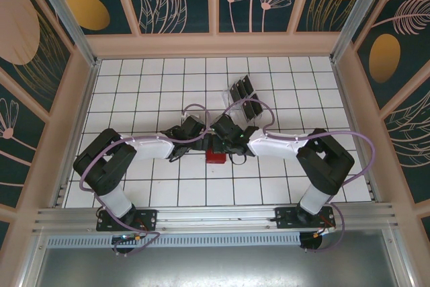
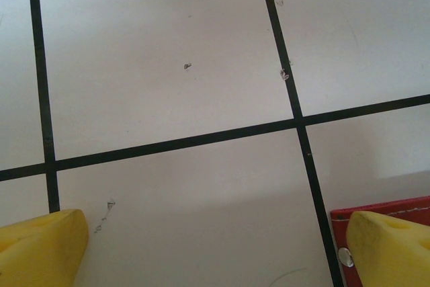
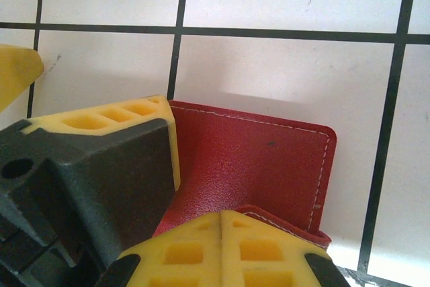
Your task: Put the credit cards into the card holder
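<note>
The card holder (image 3: 259, 156), a red stitched wallet, lies on the white tiles under both grippers and is also at mid-table in the top view (image 1: 215, 155). My right gripper (image 3: 222, 236) hangs over its near edge, shut, the pads meeting with nothing seen between them. The wallet's near flap curls up just behind them. My left gripper (image 2: 215, 250) is open wide. One of its fingers (image 3: 107, 159) rests on the wallet's left part. Its other fingertip (image 3: 15, 72) is over bare tile. The credit cards (image 1: 243, 97), black and glossy, stand in a rack behind the grippers.
The clear slotted rack (image 1: 235, 107) holding the cards sits just beyond the two wrists. Patterned walls with pale frames (image 1: 215, 44) enclose the tiled table on three sides. Purple cables (image 1: 195, 107) loop over both arms.
</note>
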Available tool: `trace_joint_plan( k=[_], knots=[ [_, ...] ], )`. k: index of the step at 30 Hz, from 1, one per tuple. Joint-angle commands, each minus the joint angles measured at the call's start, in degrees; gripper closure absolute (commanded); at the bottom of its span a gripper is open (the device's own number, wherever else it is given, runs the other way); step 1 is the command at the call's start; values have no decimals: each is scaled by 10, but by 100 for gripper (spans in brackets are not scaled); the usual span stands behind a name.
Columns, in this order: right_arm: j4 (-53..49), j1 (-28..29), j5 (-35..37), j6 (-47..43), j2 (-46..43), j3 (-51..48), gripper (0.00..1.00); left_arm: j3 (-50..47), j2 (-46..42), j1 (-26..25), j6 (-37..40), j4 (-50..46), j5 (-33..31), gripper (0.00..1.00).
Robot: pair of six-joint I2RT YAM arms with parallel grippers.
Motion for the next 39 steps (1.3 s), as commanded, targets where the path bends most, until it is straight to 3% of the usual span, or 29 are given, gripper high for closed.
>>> trace_joint_plan(
  k=[1, 20, 23, 31, 39],
  knots=[
    [23, -2, -6, 10, 8, -9, 100, -12, 5, 1, -1, -10, 14, 1],
    [52, -2, -21, 17, -37, -25, 100, -12, 5, 1, -1, -10, 15, 2],
    [33, -3, -7, 19, -54, -18, 93, -12, 5, 2, -1, -10, 16, 2],
    [-33, 6, 36, 11, -33, -5, 59, -12, 5, 2, 0, -10, 16, 1],
    [-49, 22, 60, 2, 3, 4, 58, -12, 5, 2, -1, -12, 17, 1]
  ],
)
